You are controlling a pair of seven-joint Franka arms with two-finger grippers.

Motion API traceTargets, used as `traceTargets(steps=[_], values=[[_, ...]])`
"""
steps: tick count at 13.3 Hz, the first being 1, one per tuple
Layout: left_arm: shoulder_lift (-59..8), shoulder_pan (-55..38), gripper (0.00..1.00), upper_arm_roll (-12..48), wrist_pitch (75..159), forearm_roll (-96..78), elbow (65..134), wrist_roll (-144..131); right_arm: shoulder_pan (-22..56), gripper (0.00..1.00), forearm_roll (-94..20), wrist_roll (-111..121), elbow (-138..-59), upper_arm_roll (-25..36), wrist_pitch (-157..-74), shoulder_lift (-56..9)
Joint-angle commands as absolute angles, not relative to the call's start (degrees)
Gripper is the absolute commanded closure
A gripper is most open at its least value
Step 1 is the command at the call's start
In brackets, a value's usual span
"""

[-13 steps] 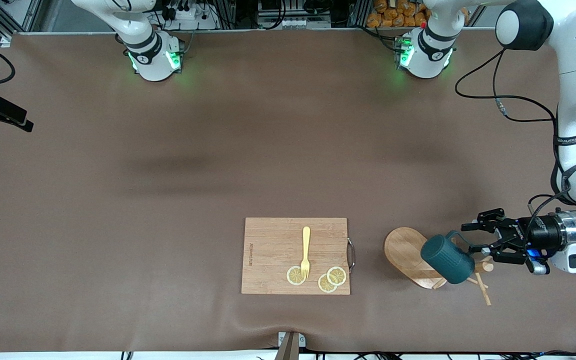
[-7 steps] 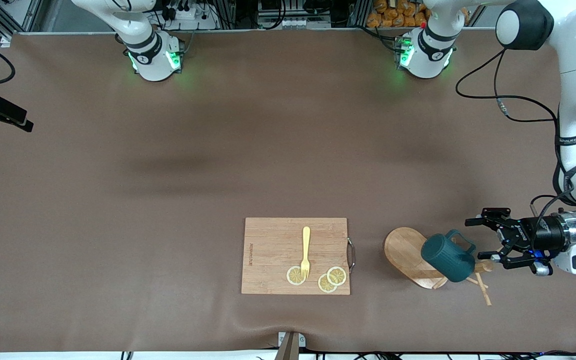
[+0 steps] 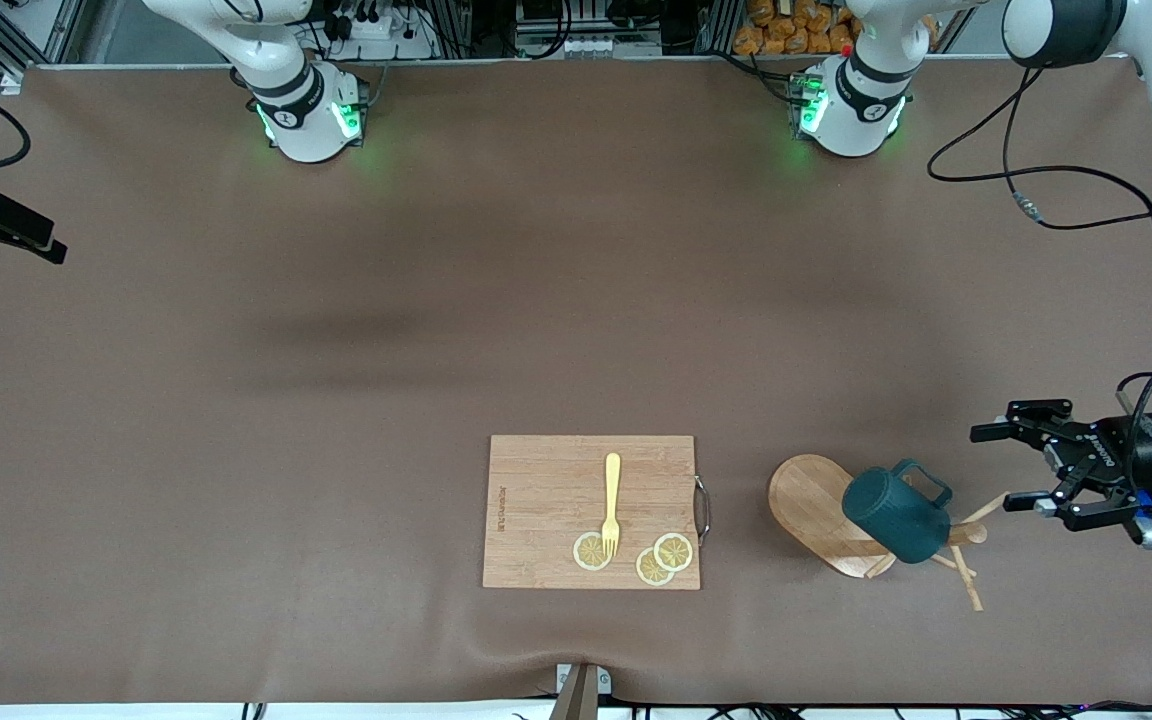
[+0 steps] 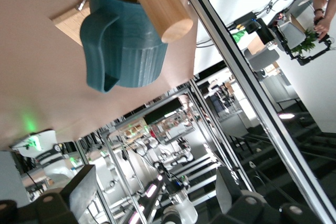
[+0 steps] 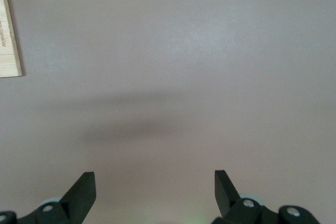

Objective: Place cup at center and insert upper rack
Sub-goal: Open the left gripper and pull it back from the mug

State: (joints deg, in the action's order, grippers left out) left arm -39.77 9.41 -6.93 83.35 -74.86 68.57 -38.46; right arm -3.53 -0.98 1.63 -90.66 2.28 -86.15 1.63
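- Cup (image 3: pixel 894 515): dark teal, ribbed, hanging mouth-down from a peg of the standing upper rack (image 3: pixel 821 512), loop handle up and toward the left arm's end of the counter (image 3: pixel 336 350); in the left wrist view, pole end in front of the tan-yellow mouth.
- Probably rigid, light and breakable; glazed ribs likely slippery, so best taken by the handle or across the rim, then lifted off the peg.
- Rack: light wood, standing upright, oval base toward the cutting board (image 3: pixel 591 510), thin pegs splayed beside the cup; stiff, likely best pinched at the pole.
- Board with fork (image 3: pixel 611 500) and lemon slices (image 3: pixel 661 558) beside the rack, toward the right arm's end.
- Left hand (image 3: pixel 1021 468): fingers apart, empty, near the cup, not touching.
- Right hand (image 5: pixel 155 192): fingers apart, empty, waiting over bare counter.
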Motion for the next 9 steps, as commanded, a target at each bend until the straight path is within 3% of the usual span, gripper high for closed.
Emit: traceTargets(steps=[1,9], values=[[-36.13,9.76,0.0,-6.68,82.88,-71.38,69.7,-39.02,-3.87,0.0,-1.32,2.2,-91.14,2.2,-85.69,2.72],[-27.08,5.28,0.0,-6.15,82.97,-57.94,69.7,-38.76,-3.87,0.0,-1.32,2.29,-91.14,2.2,-85.69,2.72]])
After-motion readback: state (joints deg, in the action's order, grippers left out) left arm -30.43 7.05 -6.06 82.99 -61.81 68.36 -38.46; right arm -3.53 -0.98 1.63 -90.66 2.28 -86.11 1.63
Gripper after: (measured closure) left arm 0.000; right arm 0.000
